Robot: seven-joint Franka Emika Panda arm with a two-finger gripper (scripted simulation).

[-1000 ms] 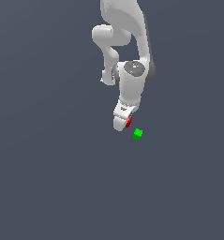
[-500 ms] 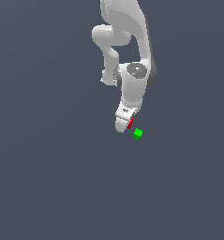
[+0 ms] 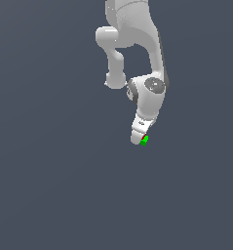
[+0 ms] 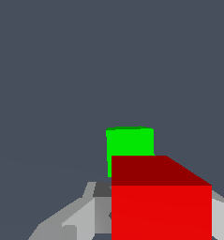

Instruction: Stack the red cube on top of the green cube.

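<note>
My white gripper point(image 3: 141, 138) is shut on the red cube point(image 3: 145, 136), of which only a thin sliver shows in the exterior view. The green cube point(image 3: 144, 141) lies on the grey floor right at the gripper's tip, half covered by it. In the wrist view the red cube point(image 4: 160, 201) fills the space between my fingers point(image 4: 71, 218), and the green cube point(image 4: 130, 141) shows just beyond and above it. I cannot tell whether the two cubes touch.
The flat dark grey floor point(image 3: 49, 185) stretches on all sides. The white arm point(image 3: 137, 53) rises above the gripper.
The gripper has carried the red cube toward the exterior view's right, from beside the green cube to right over it. The green cube has not moved.
</note>
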